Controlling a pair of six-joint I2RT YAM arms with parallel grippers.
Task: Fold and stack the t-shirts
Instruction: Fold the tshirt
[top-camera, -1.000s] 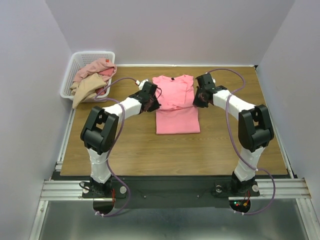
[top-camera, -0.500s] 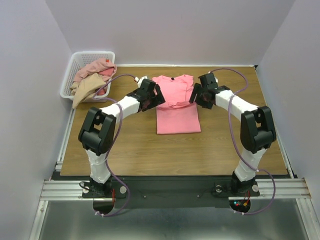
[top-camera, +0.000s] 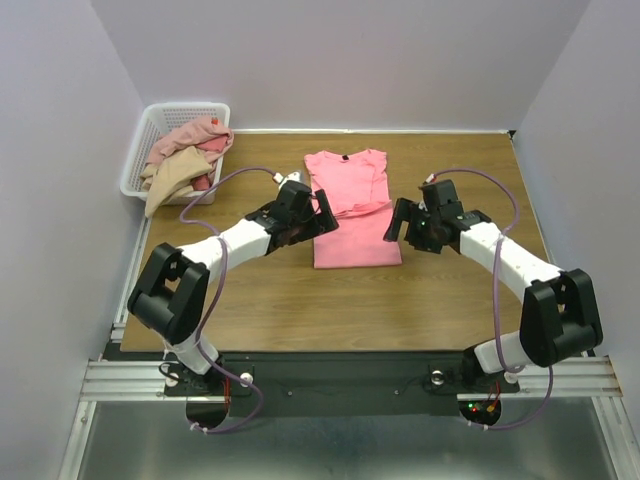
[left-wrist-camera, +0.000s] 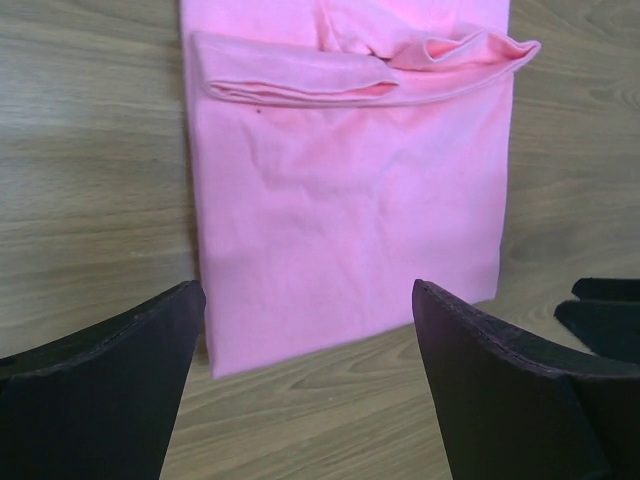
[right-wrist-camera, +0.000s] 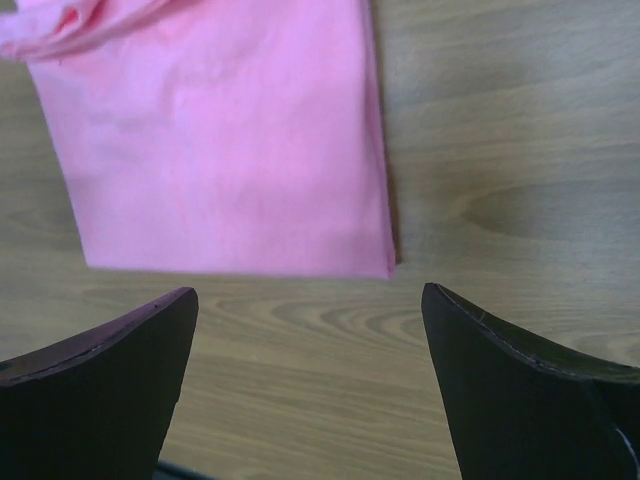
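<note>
Hovering near the hem corners of the pink t-shirt (top-camera: 352, 238), both grippers empty.
Left gripper (left-wrist-camera: 310, 335) and right gripper (right-wrist-camera: 310, 335) gape wide; uneven pinches could catch one layer, skewing the fold.

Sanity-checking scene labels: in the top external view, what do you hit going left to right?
White basket with the heaped t-shirts → left gripper, jaws open → salmon-pink t-shirt → right gripper, jaws open.
</note>
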